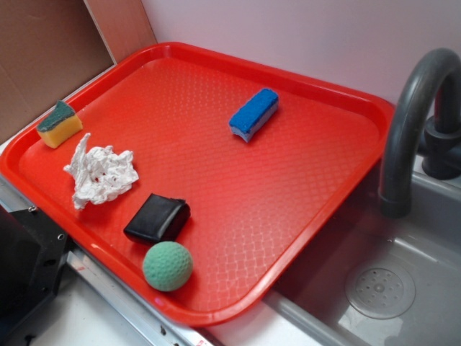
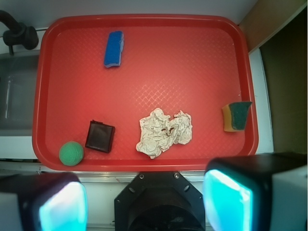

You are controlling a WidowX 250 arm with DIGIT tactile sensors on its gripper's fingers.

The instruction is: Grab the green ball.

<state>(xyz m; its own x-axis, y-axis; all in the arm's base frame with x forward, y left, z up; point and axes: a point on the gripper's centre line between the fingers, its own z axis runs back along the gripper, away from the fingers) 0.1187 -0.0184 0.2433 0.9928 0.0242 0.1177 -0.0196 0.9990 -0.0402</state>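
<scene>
Hand [image 2: 144, 202]: hanging wide open, gripping nothing, well apart from the tray [image 2: 144, 21].
Green ball [image 2: 71, 153]: sitting by the tray's near rim, just beside the black pad [image 2: 100, 136].
Handling: probably light, squashy (dimpled foam); pinching across the middle.

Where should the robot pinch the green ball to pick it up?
Across the ball's widest middle, coming straight down from above. It is round, so any lower or higher pinch could slip off. The black pad sits right beside it and the tray rim runs close on the other side, so probably line the fingers up along the rim, where the spots beside the ball are bare. The tool is open, off the tray.
</scene>
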